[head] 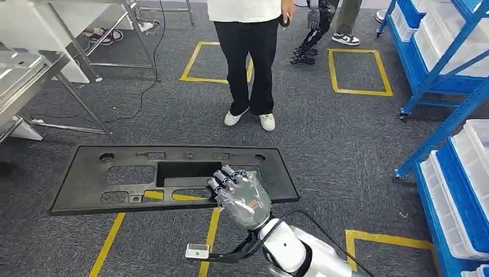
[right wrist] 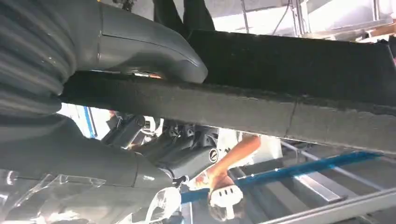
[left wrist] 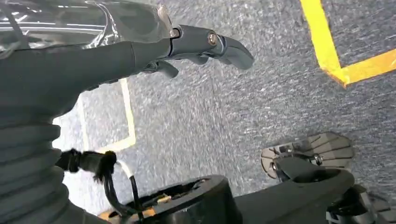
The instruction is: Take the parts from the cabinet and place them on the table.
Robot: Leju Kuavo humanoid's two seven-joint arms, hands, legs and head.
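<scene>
A long black plastic panel (head: 86, 176) with several cut-outs hangs level above the carpet in the head view. My right hand (head: 241, 195) grips it near the right end of its near edge. In the right wrist view the thick thumb (right wrist: 154, 49) lies on one face of the panel (right wrist: 289, 70) and the dark fingers (right wrist: 187, 158) curl under the other. My left hand (left wrist: 116, 51) hangs over the grey carpet with its fingers (left wrist: 229, 46) stretched out and nothing in them.
A person in black trousers (head: 248, 57) stands just beyond the panel. Blue shelving with white bins (head: 455, 173) lines the right side. A metal table frame (head: 34, 81) stands at the left. Yellow tape squares (head: 360, 72) mark the floor.
</scene>
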